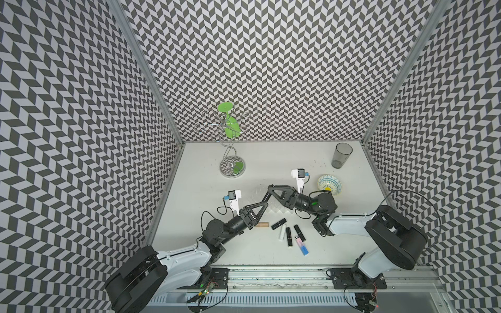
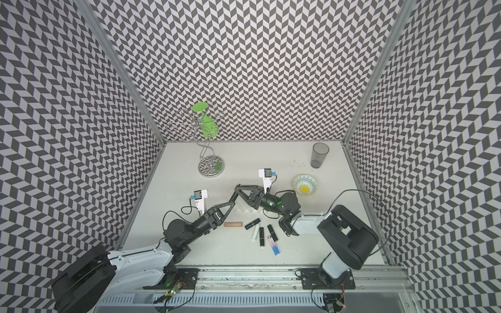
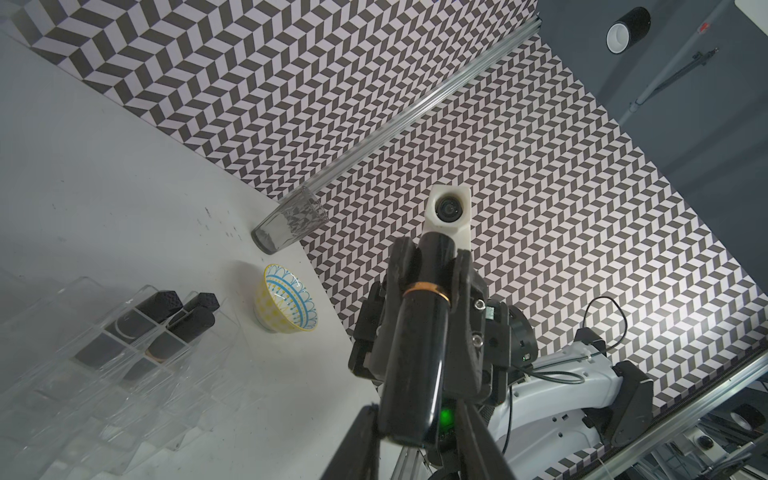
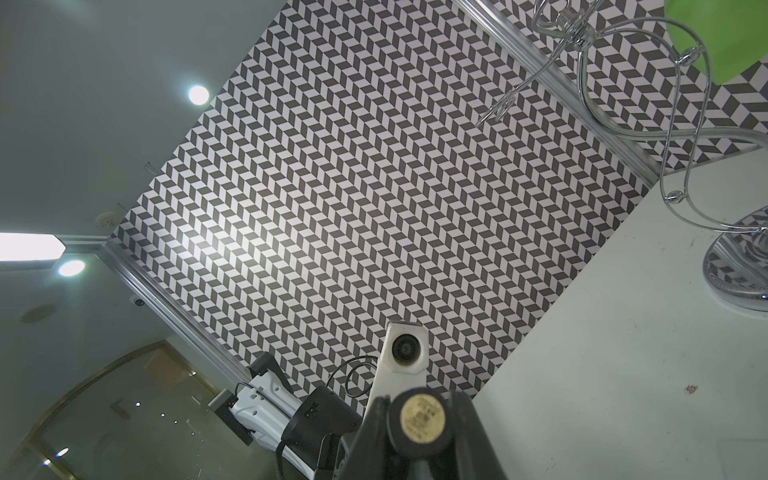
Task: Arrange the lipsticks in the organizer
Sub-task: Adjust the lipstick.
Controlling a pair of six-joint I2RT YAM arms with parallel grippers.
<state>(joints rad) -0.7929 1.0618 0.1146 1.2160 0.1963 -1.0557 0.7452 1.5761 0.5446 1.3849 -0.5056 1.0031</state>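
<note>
My two grippers meet tip to tip above the clear organizer (image 1: 273, 210). The right gripper (image 4: 419, 436) is shut on a black lipstick with a gold ring (image 3: 419, 332), whose round end (image 4: 422, 417) faces the right wrist camera. The left gripper (image 3: 415, 444) has a finger on each side of the lipstick's free end, with a narrow gap still showing on one side. Some black lipsticks (image 3: 162, 305) stand in the organizer (image 3: 104, 353). Loose on the table lie a tan lipstick (image 1: 261, 224), a white one (image 1: 282, 232), three black ones (image 1: 279, 223) and a pink-to-blue one (image 1: 301, 246).
A chrome wire stand with a green glass (image 1: 230, 160) stands at the back left. A grey tumbler (image 1: 341, 155) is at the back right, and a blue-and-yellow patterned bowl (image 1: 329, 184) sits beside the right arm. Patterned walls close in three sides.
</note>
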